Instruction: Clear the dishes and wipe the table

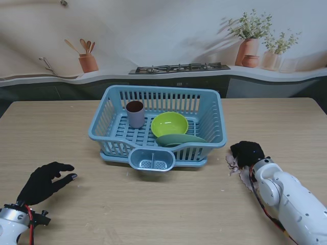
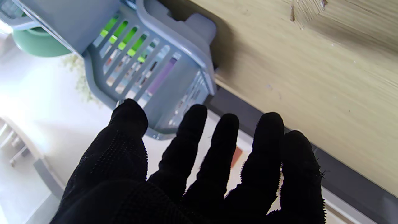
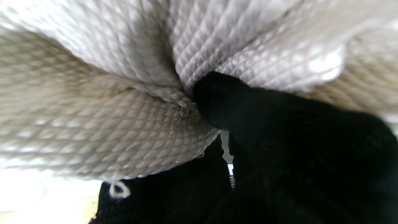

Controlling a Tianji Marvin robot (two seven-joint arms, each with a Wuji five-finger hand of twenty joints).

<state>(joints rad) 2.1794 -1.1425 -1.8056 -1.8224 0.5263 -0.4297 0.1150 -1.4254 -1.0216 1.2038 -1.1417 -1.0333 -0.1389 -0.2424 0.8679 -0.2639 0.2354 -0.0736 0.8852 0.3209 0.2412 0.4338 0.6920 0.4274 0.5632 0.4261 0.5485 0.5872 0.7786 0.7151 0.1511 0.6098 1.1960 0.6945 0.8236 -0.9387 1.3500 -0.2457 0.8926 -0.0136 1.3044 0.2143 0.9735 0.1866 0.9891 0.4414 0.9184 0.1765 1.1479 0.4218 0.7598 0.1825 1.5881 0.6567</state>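
A light blue dish basket (image 1: 104,120) stands mid-table and holds a brown-rimmed mauve cup (image 1: 135,113), a lime green bowl (image 1: 169,124) and a dark green plate (image 1: 180,139). My right hand (image 1: 247,153), in a black glove, is closed on a pale quilted cloth (image 1: 234,165) pressed against the table to the right of the basket. The right wrist view is filled by that cloth (image 3: 102,93) bunched around my fingers (image 3: 224,99). My left hand (image 1: 45,182) hovers open near the table's near left corner, fingers (image 2: 192,137) spread, pointing toward the basket (image 2: 174,46).
A small cutlery holder (image 1: 151,161) sticks out from the basket's near side. The wooden table (image 1: 168,209) runs to a dark edge at the far side, with a printed kitchen backdrop behind it.
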